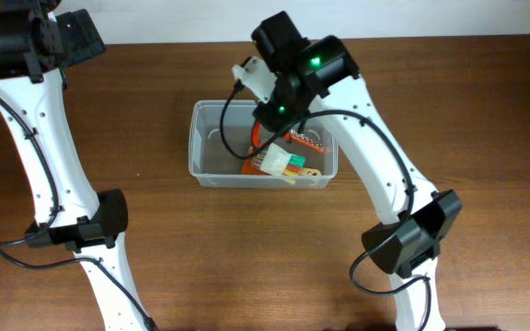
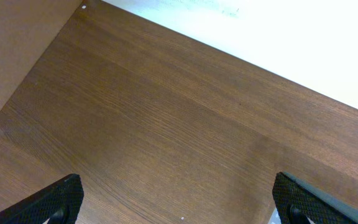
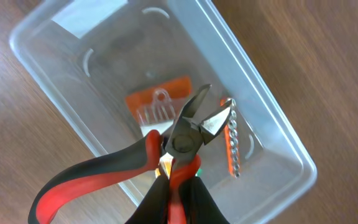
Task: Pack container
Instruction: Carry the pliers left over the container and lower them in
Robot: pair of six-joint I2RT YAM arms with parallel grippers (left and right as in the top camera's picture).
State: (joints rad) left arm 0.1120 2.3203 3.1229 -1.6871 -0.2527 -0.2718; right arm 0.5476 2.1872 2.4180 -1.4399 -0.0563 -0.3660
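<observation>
The clear plastic container [image 1: 194, 147] stands at the middle of the table and also shows in the right wrist view [image 3: 263, 102]. My right gripper [image 3: 180, 196] is shut on one handle of red-and-black cutting pliers [image 3: 185, 132] and holds them above the container, jaws pointing down into it. The other handle sticks out to the lower left. In the overhead view the right gripper [image 1: 279, 115] hangs over the container's back edge. My left gripper [image 2: 179, 202] is open and empty over bare table at the far left [image 1: 74, 37].
Inside the container lie an orange card of bits [image 3: 160, 99], an orange strip of bits [image 3: 232, 140] and a white, yellow and green item [image 1: 279, 165]. The brown wooden table [image 1: 155, 239] surrounds it. A white wall edge [image 2: 291, 31] runs along the back.
</observation>
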